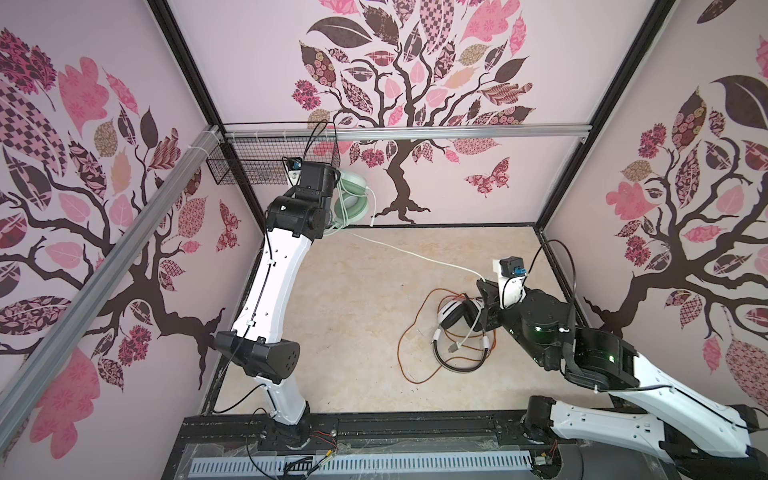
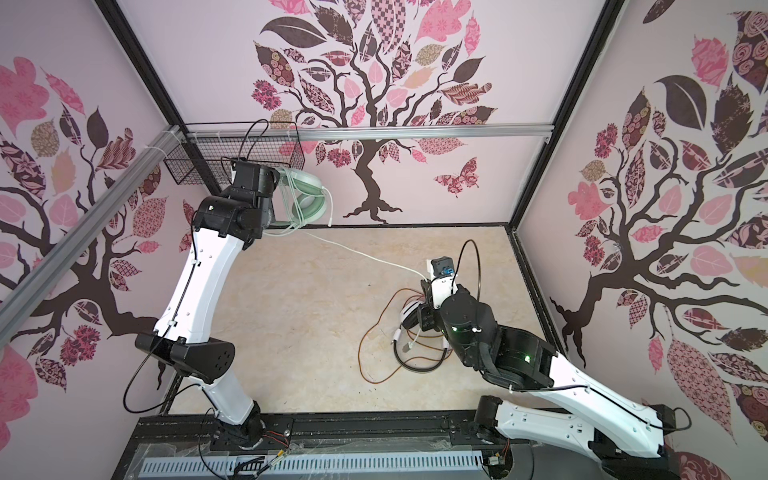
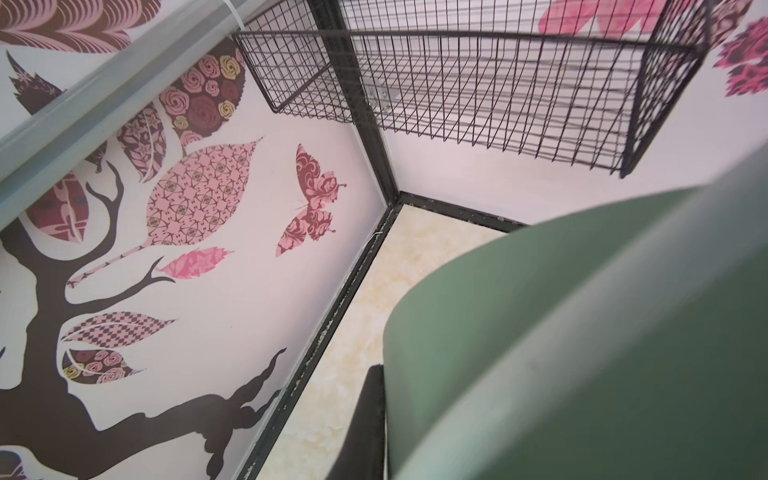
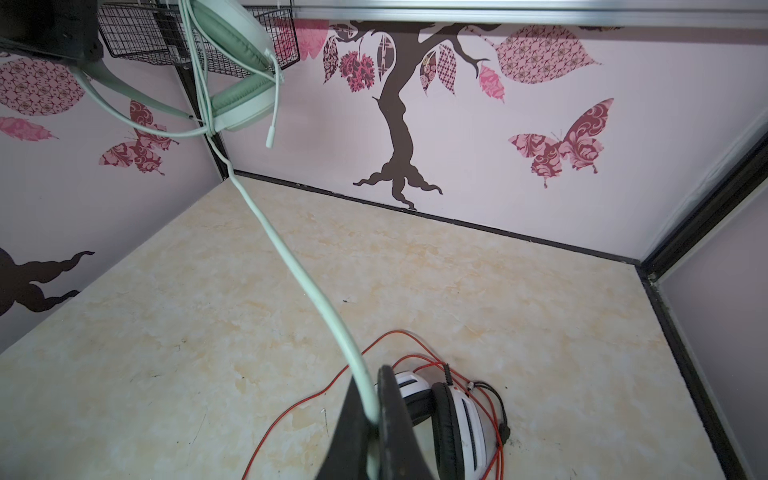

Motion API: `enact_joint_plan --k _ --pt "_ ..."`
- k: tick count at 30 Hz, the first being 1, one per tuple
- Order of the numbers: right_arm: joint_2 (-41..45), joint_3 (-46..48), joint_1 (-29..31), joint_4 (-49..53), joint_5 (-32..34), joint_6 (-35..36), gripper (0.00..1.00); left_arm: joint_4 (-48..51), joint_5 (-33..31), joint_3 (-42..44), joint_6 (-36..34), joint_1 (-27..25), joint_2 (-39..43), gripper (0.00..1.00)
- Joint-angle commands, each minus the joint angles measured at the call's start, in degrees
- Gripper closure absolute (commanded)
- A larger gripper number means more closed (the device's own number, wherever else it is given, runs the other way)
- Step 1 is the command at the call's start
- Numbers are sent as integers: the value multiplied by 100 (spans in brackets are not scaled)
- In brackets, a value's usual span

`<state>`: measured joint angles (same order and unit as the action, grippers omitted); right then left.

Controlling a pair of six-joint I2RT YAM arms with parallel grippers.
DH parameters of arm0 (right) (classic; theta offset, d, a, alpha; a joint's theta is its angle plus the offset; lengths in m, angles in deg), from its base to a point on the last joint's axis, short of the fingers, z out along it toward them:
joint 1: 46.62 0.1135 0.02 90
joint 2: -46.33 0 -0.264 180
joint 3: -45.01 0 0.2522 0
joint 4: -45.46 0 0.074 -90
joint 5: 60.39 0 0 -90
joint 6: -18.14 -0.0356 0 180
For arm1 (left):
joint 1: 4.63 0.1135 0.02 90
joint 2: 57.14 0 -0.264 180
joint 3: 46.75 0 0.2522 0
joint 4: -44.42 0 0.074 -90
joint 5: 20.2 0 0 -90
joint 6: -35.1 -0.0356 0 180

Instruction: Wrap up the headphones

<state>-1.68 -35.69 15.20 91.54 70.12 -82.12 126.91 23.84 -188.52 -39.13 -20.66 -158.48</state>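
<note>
Between tree-print walls [image 1: 415, 104], above marbled tabletop [image 1: 353, 299], left jaws clamp mint headphones [image 1: 353, 203]; right jaws pinch the cord [image 4: 308, 291].

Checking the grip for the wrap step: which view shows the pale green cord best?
Right wrist view: the pale green cord runs unbroken from the mint-green headphones down into the shut right gripper. Both top views show it only as a thin pale line. The left wrist view shows no cord.

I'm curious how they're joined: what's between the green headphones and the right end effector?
The pale green cord runs from the mint-green headphones down to the right end effector, which pinches it. The right wrist view shows this best.
</note>
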Motion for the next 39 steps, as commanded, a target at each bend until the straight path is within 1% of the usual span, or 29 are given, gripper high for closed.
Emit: enact_joint_plan --k 1,4,7,9,11,14,17,18,19,21,22,26,28,30,32,35,39 --pt "37 -394 23 171 400 380 100 -316 -507 143 379 12 -36 100" --pt "-2 -525 18 -104 676 762 100 -20 -447 426 589 -8 -92 100" --pt "-98 -660 27 -445 918 1166 100 -174 -443 1208 657 -227 199 100" --pt "-189 -734 23 -740 990 1464 100 -263 -304 1627 723 -439 400 100" --pt "-364 -838 23 -976 1015 1798 100 -269 17 2125 733 -707 565 100" --pt "-675 -949 23 -1342 1089 2336 100 -242 662 2561 583 -1010 762 100" --pt "-924 -770 -7 -2241 1309 3146 100 -169 1050 2990 470 -1324 983 100" --pt "-1042 -783 -76 -2456 1316 3317 100 -172 1170 3189 430 -1445 1084 100" --pt "-1155 -858 -187 -2502 1214 3340 100 -199 1317 3368 392 -1532 1174 100" --pt "-1437 -1181 -604 -2300 747 3090 100 -292 1820 3739 298 -1794 1387 100" --pt "-1547 -1303 -763 -2232 567 2996 100 -298 1960 3881 308 -1896 1457 100" --pt "-1995 -1660 -1197 -2421 62 3074 100 -324 2497 4484 315 -2242 1789 100" --pt "-2264 -1931 -1419 -2285 -188 2952 100 -393 2702 4758 358 -2316 1926 100" --pt "-2508 -2128 -1627 -2221 -471 2825 100 -480 3109 5026 345 -2317 2052 100" --pt "-2710 -2235 -1764 -2230 -653 2798 100 -590 3385 5242 310 -2340 2153 100" --pt "-3062 -2426 -1951 -2184 -919 2747 100 -684 3723 5443 235 -2372 2246 100" --pt "-3506 -2648 -2299 -2028 -1399 2468 100 -767 4091 5594 168 -2413 2370 100"
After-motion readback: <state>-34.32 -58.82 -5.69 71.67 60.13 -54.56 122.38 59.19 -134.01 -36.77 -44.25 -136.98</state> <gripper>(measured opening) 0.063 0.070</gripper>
